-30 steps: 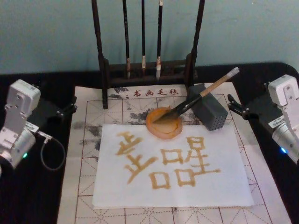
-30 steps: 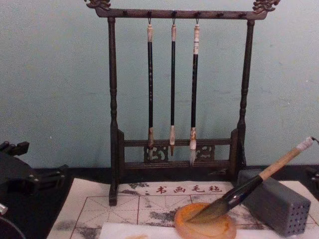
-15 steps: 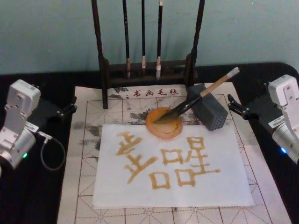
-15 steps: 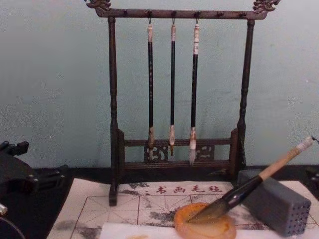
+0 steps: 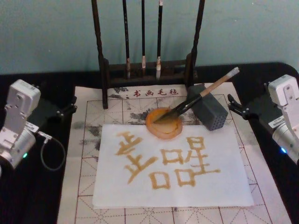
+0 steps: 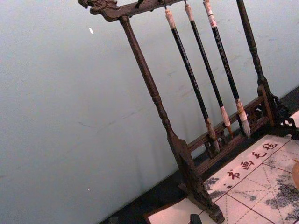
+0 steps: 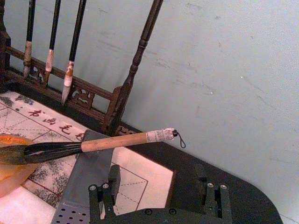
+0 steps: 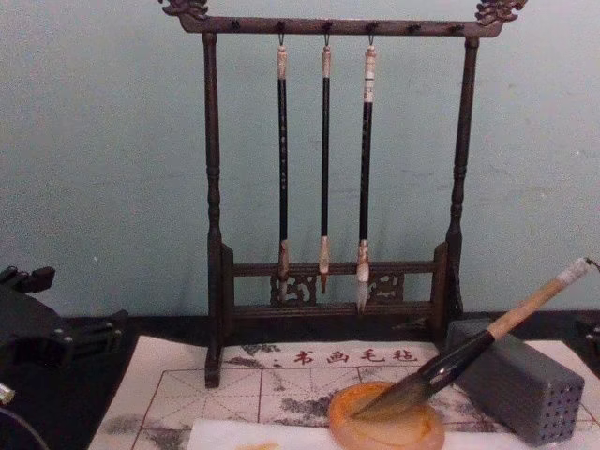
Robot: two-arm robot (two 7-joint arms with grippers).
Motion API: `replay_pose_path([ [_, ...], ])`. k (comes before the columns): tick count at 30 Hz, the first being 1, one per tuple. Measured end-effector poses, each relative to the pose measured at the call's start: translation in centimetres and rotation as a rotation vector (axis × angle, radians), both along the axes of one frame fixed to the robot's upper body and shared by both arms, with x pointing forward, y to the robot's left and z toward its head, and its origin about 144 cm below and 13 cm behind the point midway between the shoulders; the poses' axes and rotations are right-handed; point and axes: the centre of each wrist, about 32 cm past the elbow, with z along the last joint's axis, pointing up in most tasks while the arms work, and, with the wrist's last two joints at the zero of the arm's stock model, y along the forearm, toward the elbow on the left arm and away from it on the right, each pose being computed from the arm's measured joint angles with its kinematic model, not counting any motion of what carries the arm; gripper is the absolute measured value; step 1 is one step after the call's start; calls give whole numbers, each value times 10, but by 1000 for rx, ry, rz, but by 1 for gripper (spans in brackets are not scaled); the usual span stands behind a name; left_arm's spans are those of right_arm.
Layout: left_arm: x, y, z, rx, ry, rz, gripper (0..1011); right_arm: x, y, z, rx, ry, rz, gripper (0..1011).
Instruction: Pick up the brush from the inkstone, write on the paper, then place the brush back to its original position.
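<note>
The brush [image 5: 205,91] lies slanted, its dark tuft resting in the round orange inkstone [image 5: 161,130] and its tan handle leaning on a grey block [image 5: 210,112]. The white paper [image 5: 117,186] lies in front of the inkstone and carries several golden-brown characters. My left gripper [image 5: 69,106] sits at the left side of the mat, open and holding nothing. My right gripper [image 5: 231,104] sits at the right, beyond the grey block, open. In the right wrist view the gripper [image 7: 156,182] has its fingers spread, with the brush [image 7: 117,141] lying free ahead of them.
A dark wooden rack [image 5: 147,70] with three thin hanging brushes stands at the back. The beige felt mat [image 5: 84,140] with a red grid lies under the paper. In the chest view the brush [image 8: 487,331], inkstone [image 8: 384,429] and block [image 8: 525,389] sit low right.
</note>
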Motion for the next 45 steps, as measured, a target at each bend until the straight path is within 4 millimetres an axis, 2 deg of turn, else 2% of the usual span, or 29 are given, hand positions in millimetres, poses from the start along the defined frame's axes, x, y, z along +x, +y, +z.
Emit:
replay_pose_path([
  [29,0,0,0,0,0,0,1001,-1,-1,0,11,5,5,1002],
  [38,0,0,0,0,0,0,1001,0,-5,6,171,90,21,1002],
  [45,0,0,0,0,0,0,1001,3,-5,15,412,237,20,1003],
])
